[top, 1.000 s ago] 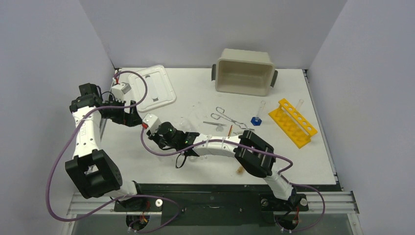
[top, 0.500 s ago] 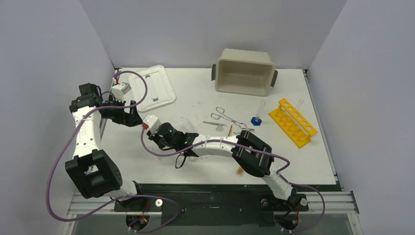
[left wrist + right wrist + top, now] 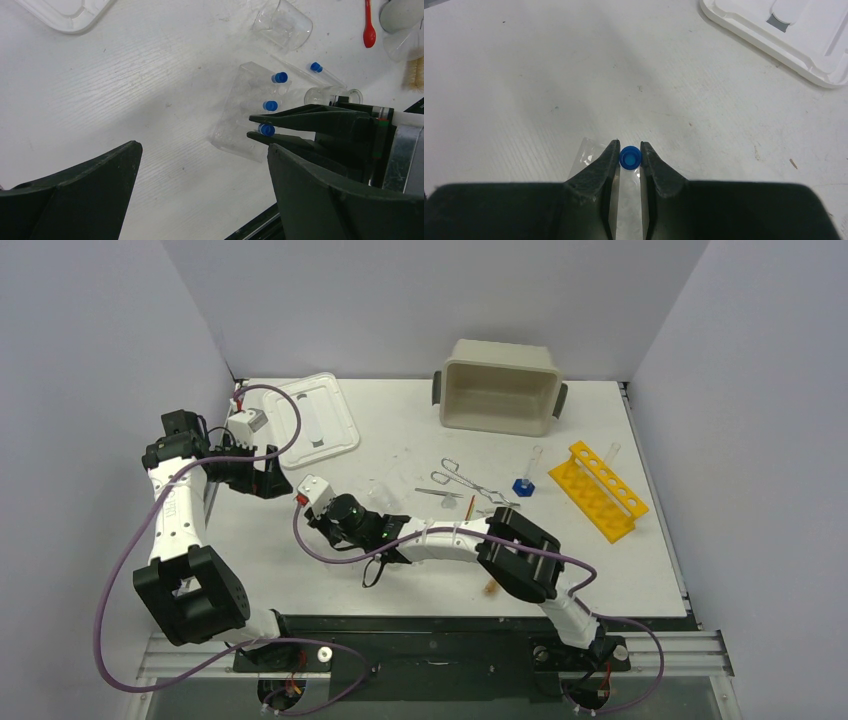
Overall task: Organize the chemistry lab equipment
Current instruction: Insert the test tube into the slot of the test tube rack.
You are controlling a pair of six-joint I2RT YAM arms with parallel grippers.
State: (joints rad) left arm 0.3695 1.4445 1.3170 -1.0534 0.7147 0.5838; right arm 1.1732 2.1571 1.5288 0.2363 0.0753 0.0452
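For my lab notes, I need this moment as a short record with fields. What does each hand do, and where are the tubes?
Right hand: shut on a blue-capped tube, over the clear rack
Left hand: open, holds nothing
Clear rack: two more capped tubes in it
Loose tube: lies flat beside the rack
Tub: far side, open; lid lies to its left

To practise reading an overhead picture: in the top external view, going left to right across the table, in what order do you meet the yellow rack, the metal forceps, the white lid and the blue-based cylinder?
white lid → metal forceps → blue-based cylinder → yellow rack
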